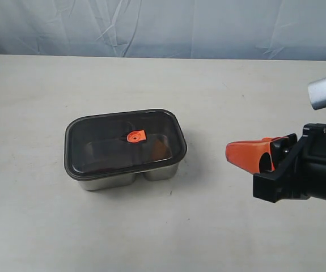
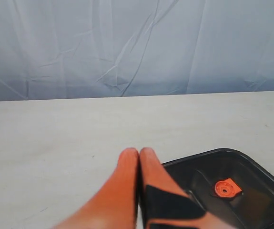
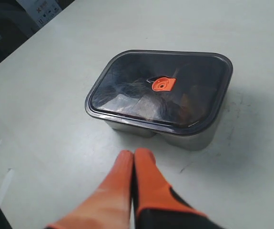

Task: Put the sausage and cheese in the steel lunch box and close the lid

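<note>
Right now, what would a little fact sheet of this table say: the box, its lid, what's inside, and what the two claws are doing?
box: steel lunch box, standing on the table
lid: dark see-through lid, on the box, orange tab at its middle
inside: too dark to tell; a dim orange-brown shape shows through
left gripper: shut, empty, high above the table
right gripper: shut, empty, apart from the box

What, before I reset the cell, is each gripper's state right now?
Left gripper: closed, holding nothing.
Right gripper: closed, holding nothing.
</note>
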{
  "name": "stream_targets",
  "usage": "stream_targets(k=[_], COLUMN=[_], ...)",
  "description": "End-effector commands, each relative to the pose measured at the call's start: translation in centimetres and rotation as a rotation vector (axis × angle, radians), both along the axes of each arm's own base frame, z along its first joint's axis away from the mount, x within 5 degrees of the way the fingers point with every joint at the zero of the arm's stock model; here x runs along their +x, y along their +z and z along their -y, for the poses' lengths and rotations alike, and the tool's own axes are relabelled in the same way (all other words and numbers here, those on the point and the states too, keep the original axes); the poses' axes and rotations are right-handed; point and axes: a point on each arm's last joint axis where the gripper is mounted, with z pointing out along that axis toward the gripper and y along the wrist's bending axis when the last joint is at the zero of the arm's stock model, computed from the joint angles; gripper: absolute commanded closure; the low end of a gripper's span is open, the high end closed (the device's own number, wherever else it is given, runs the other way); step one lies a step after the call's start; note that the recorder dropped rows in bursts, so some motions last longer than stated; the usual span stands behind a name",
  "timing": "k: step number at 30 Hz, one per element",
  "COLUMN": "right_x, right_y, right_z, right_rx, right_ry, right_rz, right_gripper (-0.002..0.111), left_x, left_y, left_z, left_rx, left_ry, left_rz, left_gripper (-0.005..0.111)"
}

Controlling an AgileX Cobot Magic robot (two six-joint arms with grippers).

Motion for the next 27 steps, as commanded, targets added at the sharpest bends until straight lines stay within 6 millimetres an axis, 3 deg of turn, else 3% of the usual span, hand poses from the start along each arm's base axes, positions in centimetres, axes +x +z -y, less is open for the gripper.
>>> stream_targets(k=[1,3,7,13,22,27], right_x=[0.0,0.0,0.0,0.0,0.0,0.0], right_y=[0.0,0.0,0.0,0.0,0.0,0.0], right_z=[0.1,0.1,0.1,0.1,0.1,0.1], right_rx=[0.000,0.000,0.000,0.000,0.000,0.000], right_ry=[-0.006,-0.006,-0.006,-0.006,-0.006,-0.006], right_rz=[0.009,0.009,0.009,0.009,0.009,0.007], right_gripper=[0.109,0.109,0.109,0.109,0.109,0.109], left_x=[-0.2,-0.3,-0.8,-2.3,-4.6,-4.9], left_y=[0.0,0.2,0.3,-2.4,-6.3,-6.4], left_z=[-0.1,-0.5,-1.5,-3.7,-4.1,-3.6], left_rx=[-0.012,-0.044,-0.286,-0.542,-0.429,-0.437], left_ry=[-0.002,0.010,0.040,0.185,0.137,0.070], left_rz=[0.003,0.012,0.011,0.038,0.157,0.178], left_gripper=[0.107,0.107,0.107,0.107,0.107,0.107])
